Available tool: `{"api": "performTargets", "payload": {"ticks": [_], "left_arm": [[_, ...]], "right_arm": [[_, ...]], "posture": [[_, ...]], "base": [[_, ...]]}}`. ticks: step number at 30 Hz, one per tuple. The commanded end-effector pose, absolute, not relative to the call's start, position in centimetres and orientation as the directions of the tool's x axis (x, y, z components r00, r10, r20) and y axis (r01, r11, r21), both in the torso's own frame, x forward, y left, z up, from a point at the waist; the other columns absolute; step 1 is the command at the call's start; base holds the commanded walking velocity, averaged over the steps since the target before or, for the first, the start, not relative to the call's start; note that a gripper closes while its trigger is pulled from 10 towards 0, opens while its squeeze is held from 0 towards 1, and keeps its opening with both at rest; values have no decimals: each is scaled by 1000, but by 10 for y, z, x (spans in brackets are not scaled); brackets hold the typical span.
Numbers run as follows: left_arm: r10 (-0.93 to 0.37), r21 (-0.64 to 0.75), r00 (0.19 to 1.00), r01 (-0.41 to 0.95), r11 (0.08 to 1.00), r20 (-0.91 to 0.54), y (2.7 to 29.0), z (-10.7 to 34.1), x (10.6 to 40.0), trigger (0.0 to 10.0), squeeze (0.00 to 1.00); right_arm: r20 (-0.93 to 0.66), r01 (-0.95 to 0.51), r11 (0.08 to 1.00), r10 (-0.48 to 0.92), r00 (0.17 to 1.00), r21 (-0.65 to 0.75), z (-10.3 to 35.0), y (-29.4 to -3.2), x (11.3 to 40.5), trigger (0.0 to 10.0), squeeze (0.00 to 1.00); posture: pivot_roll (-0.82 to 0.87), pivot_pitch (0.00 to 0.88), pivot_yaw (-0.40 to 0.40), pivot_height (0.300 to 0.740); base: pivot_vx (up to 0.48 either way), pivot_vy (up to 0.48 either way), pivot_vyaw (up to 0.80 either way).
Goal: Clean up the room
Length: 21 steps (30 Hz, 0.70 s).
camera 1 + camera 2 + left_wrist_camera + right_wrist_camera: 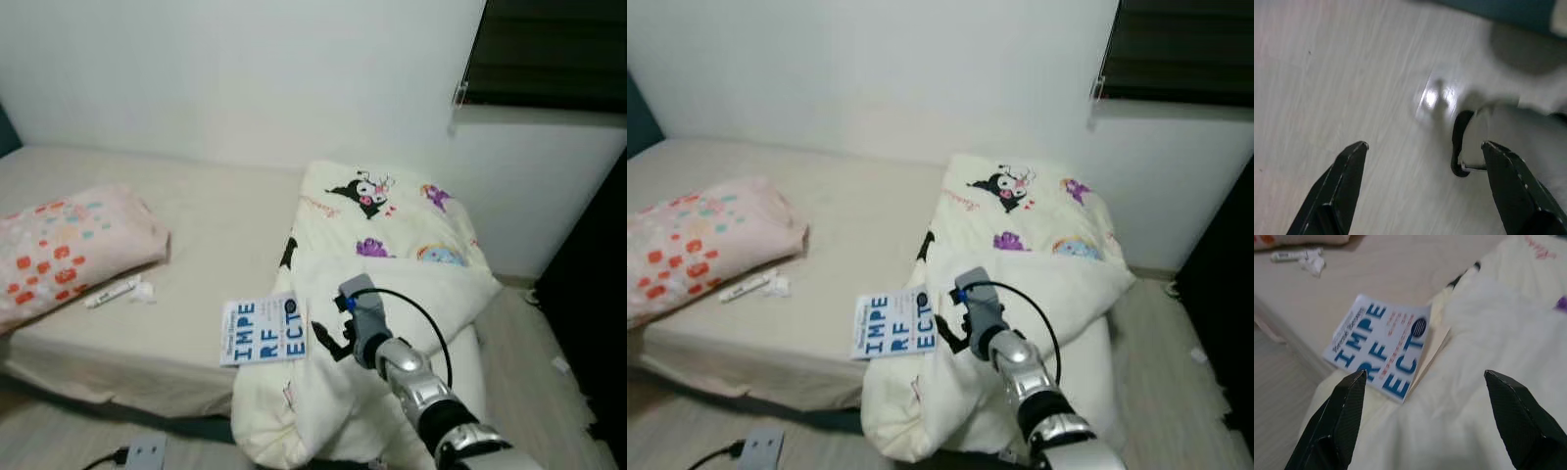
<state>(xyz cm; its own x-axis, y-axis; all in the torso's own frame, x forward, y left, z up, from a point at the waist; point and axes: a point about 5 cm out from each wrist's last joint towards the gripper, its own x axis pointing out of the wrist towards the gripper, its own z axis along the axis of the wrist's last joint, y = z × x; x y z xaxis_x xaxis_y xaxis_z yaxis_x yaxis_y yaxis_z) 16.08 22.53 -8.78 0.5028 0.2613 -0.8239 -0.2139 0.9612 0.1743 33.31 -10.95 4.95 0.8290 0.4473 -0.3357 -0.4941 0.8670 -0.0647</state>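
The right tool (1422, 418) is wide open and holds nothing. It hangs just beside the book (1382, 347), which lies on the bed (206, 235) against the blanket (411, 284). It might grab blanket too, since they touch.

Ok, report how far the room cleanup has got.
Nothing looks tidied yet. In hand: the right claw, open, reaches over the blanket toward the book at the bed's edge. Left: the book, the heaped blanket, and the tube with crumpled tissue beside the pillow. The left claw hangs open above the floor.
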Motion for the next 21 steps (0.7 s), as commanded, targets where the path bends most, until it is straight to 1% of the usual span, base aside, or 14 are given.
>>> {"api": "performTargets", "payload": {"ticks": [1, 5, 6, 8, 11, 14, 17, 18, 21], "left_arm": [[277, 159, 504, -265, 951, -818, 228, -89, 156, 10000, 0], [309, 127, 546, -344, 930, -779, 230, -87, 156, 10000, 0], [339, 137, 587, -362, 922, -735, 243, -75, 173, 10000, 0], [373, 139, 642, -385, 912, -670, 261, -57, 198, 10000, 0], [397, 118, 714, -407, 906, -577, 273, -33, 226, 10000, 0], [398, 121, 723, -405, 906, -565, 275, -31, 229, 10000, 0], [396, 127, 750, -391, 912, -530, 279, -24, 234, 10000, 0], [386, 140, 758, -371, 918, -526, 279, -24, 233, 10000, 0], [378, 149, 760, -355, 923, -528, 279, -25, 232, 10000, 0]], "right_arm": [[-335, -494, 868, 451, 827, -51, 51, -107, 334, 10000, 0], [-313, -485, 874, 453, 835, -31, 55, -106, 337, 10000, 0], [-308, -486, 874, 455, 836, -29, 56, -106, 337, 10000, 0], [-299, -488, 872, 459, 837, -28, 59, -106, 339, 10000, 0], [-278, -496, 867, 468, 839, -39, 66, -105, 343, 10000, 0], [-276, -496, 867, 467, 840, -43, 67, -105, 344, 10000, 0], [-268, -485, 871, 450, 852, -77, 72, -106, 348, 10000, 0], [-268, -474, 870, 428, 863, -138, 76, -108, 351, 10000, 0], [-263, -458, 870, 406, 875, -180, 80, -110, 355, 10000, 0]], "posture": [[23, 32, -17, 610], [35, 48, -17, 590], [37, 51, -16, 585], [41, 61, -15, 575], [50, 77, -12, 555], [55, 89, -10, 550], [68, 112, -9, 530], [77, 129, -7, 530], [77, 129, -7, 530]], "base": [[0, 0, 0], [0, 0, 0], [0, 0, 0], [0, 0, 0], [0, 0, 0], [0, 0, 0], [0, 0, 0], [0, 0, 0], [0, 0, 0]]}}
